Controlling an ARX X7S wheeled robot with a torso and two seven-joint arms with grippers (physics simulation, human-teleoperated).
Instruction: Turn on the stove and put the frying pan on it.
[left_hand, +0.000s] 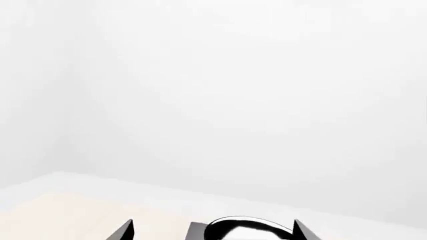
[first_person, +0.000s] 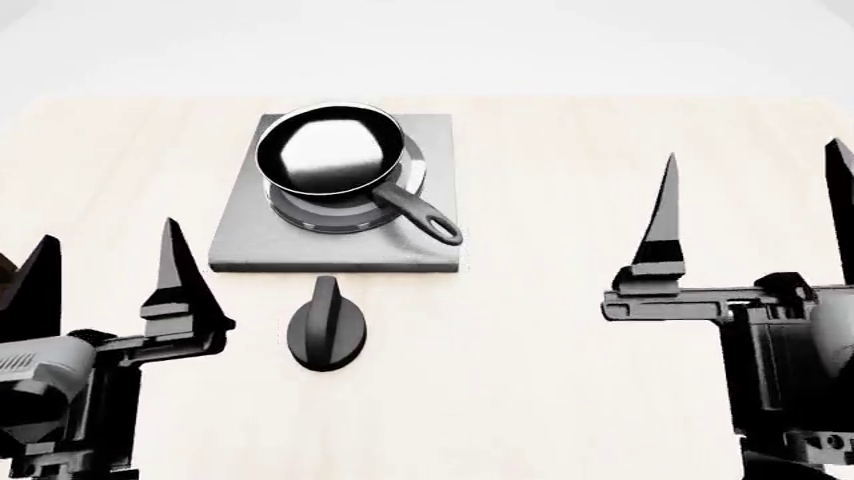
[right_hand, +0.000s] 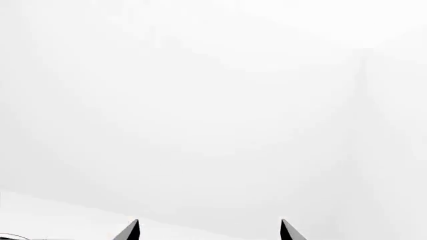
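The pan (first_person: 328, 152) is seen seated on the burner of the stove (first_person: 247, 245), ahead of the left gripper (first_person: 107, 262), handle angled toward the right gripper (first_person: 754, 190). The knob (first_person: 327, 325) is found just beside the left gripper. Both grippers are held wide apart, empty.

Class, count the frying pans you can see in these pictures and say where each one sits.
1. The frying pan sits on the stove burner, handle pointing toward the robot's right; none other shows.
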